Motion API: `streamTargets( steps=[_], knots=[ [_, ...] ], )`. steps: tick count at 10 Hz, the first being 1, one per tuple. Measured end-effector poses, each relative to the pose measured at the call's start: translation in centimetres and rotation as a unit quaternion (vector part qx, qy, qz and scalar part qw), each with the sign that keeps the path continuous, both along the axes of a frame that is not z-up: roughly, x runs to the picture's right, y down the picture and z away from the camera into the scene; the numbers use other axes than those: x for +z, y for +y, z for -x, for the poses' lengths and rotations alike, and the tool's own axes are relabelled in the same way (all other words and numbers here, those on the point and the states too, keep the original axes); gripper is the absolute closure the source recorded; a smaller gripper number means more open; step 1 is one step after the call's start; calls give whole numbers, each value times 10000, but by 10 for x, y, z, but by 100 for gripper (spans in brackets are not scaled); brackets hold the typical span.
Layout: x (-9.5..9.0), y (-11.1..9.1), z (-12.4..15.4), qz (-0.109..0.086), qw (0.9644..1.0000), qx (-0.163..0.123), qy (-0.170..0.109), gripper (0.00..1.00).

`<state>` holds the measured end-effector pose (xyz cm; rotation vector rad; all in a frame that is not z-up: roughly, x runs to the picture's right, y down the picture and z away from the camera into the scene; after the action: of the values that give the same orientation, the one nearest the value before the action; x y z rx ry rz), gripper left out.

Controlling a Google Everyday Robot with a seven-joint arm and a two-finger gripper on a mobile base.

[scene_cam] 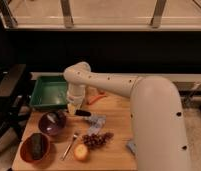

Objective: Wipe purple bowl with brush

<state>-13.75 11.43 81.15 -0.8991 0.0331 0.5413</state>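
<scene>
One tool [73,109] hangs just right of the purple bowl [52,123], shut tight on the brush [82,113]. Next, I think, the brush must rub inside the bowl.

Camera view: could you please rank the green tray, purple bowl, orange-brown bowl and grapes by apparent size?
1. Green tray, partly behind the gripper.
2. Purple bowl and orange-brown bowl: look alike, unranked.
3. Grapes.

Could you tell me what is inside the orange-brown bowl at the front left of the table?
A dark block lies in the orange-brown bowl, hiding the floor beneath it. The gripper, shut, hangs by the purple bowl.
</scene>
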Motion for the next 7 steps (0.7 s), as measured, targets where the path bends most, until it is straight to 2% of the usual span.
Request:
streamTargets(
  steps=[2,4,6,7],
  knots=[
    [-2,1,28,-44,9997,-46,-255,100],
    [-14,13,38,39,9993,-36,-380,100],
    [-33,32,32,182,9993,67,-317,100],
    [-38,39,23,252,9995,80,-196,100]
  ],
)
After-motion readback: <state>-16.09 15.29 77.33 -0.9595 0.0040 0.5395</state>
